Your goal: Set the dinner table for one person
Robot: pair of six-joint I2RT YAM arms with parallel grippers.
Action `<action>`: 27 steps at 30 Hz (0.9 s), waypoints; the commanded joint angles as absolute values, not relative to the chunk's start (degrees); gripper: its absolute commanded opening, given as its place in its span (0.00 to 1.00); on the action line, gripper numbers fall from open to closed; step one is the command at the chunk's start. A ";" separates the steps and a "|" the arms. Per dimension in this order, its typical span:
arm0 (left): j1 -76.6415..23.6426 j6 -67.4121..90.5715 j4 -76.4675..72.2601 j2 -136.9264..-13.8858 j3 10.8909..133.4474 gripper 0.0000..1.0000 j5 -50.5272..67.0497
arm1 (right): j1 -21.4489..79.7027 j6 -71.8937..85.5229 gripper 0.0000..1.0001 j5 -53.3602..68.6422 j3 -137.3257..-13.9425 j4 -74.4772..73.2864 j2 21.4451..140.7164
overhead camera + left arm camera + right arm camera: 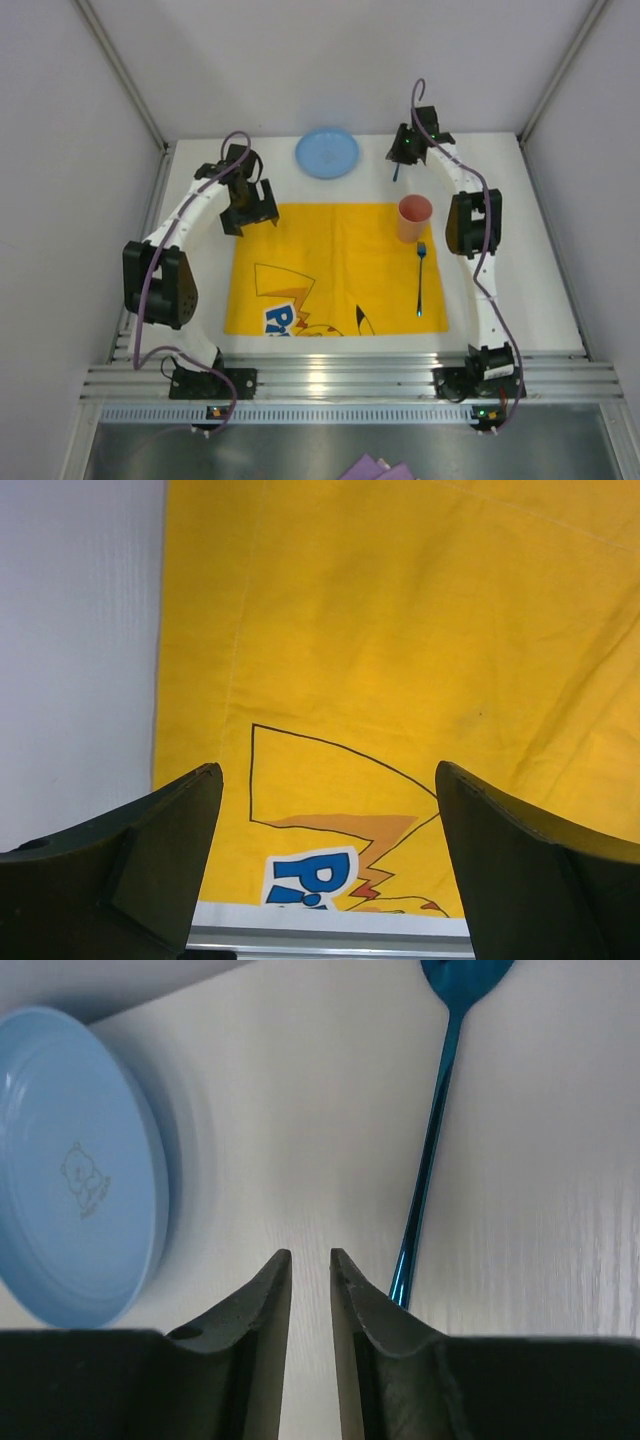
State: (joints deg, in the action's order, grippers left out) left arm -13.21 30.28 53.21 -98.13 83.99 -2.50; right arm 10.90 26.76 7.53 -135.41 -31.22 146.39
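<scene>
The white dinner table [520, 260] carries a yellow cartoon placemat [330, 260]. A pink cup [414, 218] and a blue fork [421, 282] sit on the mat's right side. A light blue plate [326, 152] lies on the bare table behind the mat. A blue spoon [396, 172] lies right of the plate. My left gripper [248, 205] is open and empty over the mat's far left corner [400, 630]. My right gripper [405, 150] is nearly shut and empty, low over the table between the plate [70, 1170] and the spoon [430, 1130], whose handle passes just outside the right finger.
Grey walls enclose the table on three sides. An aluminium rail [340, 380] runs along the near edge by the arm bases. The mat's near edge and a strip of white table show in the left wrist view [330, 918].
</scene>
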 commanded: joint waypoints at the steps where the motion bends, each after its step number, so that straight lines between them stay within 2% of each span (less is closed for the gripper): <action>1: -12.92 30.15 57.04 -99.57 87.71 0.92 -6.49 | 8.62 32.34 0.22 12.48 -142.96 -16.88 147.91; 5: -12.66 29.97 58.01 -101.42 90.69 0.93 -8.17 | 7.65 36.38 0.14 14.15 -144.49 -10.92 151.78; 8: -12.22 30.06 58.97 -103.88 93.32 0.93 -8.79 | 7.12 39.28 0.13 14.85 -144.84 -9.32 153.80; 16: -10.99 29.71 61.26 -111.88 101.94 0.92 -9.14 | 6.59 39.73 0.01 12.49 -148.45 -14.14 157.76; 21: -10.81 29.71 62.58 -115.22 106.08 0.92 -8.79 | 5.89 39.99 0.00 9.94 -147.92 -21.17 157.76; 27: -10.81 30.76 63.28 -114.61 104.86 0.91 -7.73 | 4.75 41.04 0.00 7.29 -146.08 -25.48 156.88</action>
State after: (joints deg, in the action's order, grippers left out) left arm -11.14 30.11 60.88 -115.66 103.85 -8.34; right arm 6.15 40.05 9.50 -145.27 -22.48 157.32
